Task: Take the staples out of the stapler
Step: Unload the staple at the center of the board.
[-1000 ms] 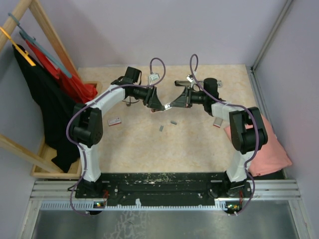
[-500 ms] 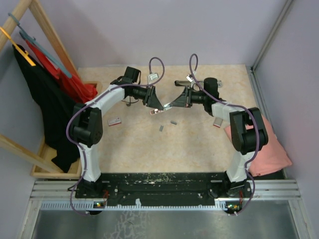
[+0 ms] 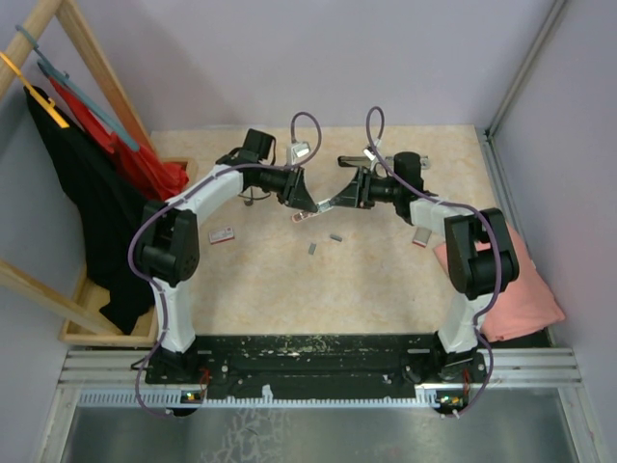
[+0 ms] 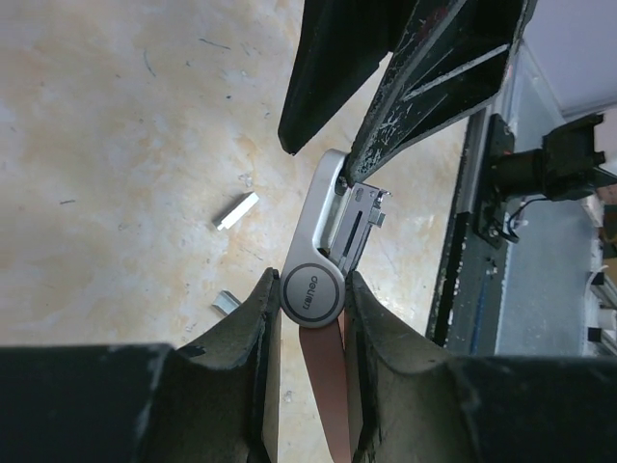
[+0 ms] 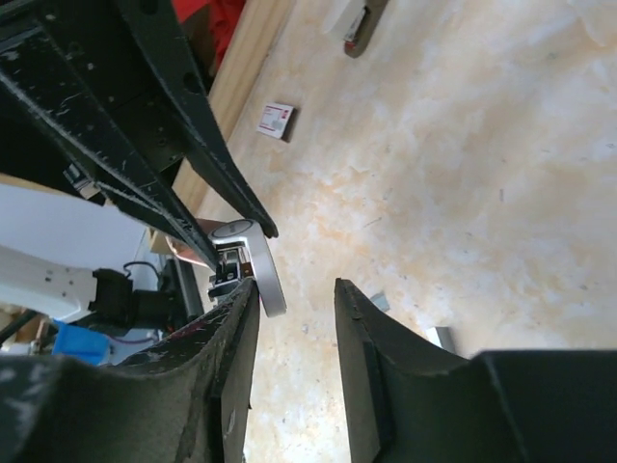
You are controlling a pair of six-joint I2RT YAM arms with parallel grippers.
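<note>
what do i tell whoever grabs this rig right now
Left end effector: shut on the stapler.
Right end effector: open, one fingertip at the end of the stapler's silver lid, which looks swung up.
Staples: two short strips lie on the table near the stapler.
Done: two strips appear to be out.
Left: cannot tell if the magazine holds more, so check it, pull any remaining strips, then set the stapler down.

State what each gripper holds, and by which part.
The left gripper clamps the stapler at its round hinge end; the right gripper is open, clamping nothing.
</note>
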